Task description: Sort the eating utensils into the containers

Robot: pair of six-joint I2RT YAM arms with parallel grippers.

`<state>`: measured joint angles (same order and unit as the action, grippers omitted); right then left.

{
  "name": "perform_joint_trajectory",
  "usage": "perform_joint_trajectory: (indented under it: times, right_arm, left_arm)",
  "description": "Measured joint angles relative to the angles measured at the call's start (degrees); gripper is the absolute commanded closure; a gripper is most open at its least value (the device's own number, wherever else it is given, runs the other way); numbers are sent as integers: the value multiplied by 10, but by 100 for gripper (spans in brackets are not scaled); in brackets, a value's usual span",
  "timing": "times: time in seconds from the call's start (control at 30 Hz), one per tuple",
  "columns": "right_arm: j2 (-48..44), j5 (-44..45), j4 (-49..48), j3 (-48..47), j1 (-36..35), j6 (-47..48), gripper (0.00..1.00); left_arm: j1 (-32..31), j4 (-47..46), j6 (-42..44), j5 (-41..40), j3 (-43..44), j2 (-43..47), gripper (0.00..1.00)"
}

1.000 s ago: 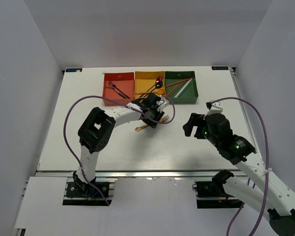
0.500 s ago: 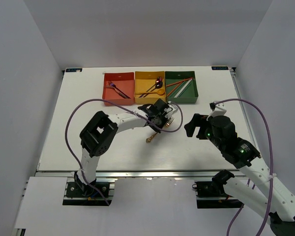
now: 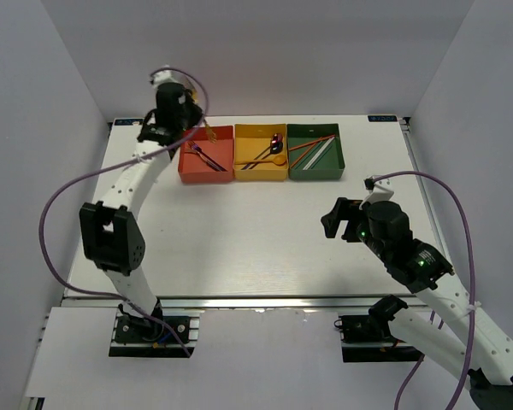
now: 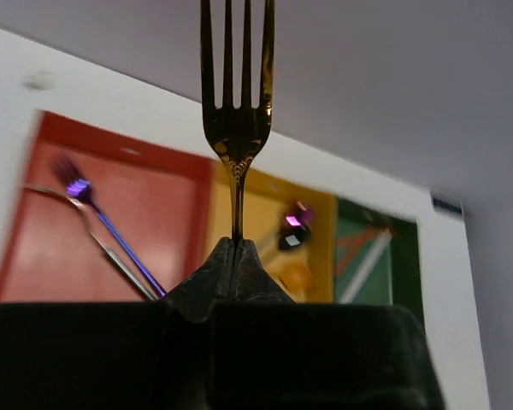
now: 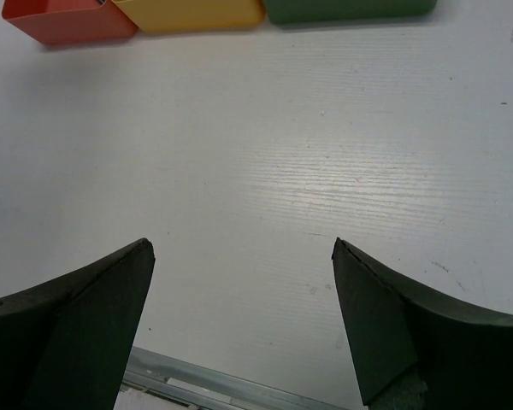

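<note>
Movement shows in the top view. The left pincer (image 3: 191, 120), a second ago low over mid-bench and closing on the gold fork (image 3: 210, 133), now hangs high at the far left over the red-orange box (image 3: 205, 175), with the fork clamped. No utensil shows loose on the bench (image 3: 239, 248), so this is probably the last one, with only the release left. The right pincer (image 3: 335, 218) has not moved.

The left wrist view adds the grip. The jaws pinch the fork's handle and the tines point up. Below, a purple fork (image 4: 111, 243) and a silver fork (image 4: 60, 195) lie in the red-orange box, a fitting home.

The right wrist view shows its own jaws spread wide on nothing over bare bench. The yellow box (image 5: 197, 13) and green box (image 5: 350, 8) sit at its far edge, and the gold fork is out of sight.
</note>
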<state>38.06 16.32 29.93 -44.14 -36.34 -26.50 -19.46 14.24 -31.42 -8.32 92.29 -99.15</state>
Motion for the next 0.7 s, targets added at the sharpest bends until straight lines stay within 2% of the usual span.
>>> perform_joint_trajectory:
  times: [0.1,0.2,0.3,0.43,0.63,0.7]
  right_arm:
    - [2,0,-1,0,0,1,11]
    - [7,0,-1,0,0,3,11]
    - [13,-1,-1,0,0,7,11]
    - [23,-1,-5,0,0,15,11]
    - [34,-1,-17,0,0,18,11]
    - [36,-1,-18,0,0,20,11]
  left_arm:
    - [83,9,-56,-3,78,-79,100]
    - [105,28,-83,12,185,-187,100]
    - [107,43,-101,33,228,-257,100]
    - [109,54,-129,59,212,-288,100]
    - [110,-10,-174,91,95,-273,100]
    - [110,-22,-184,97,66,-270,94]
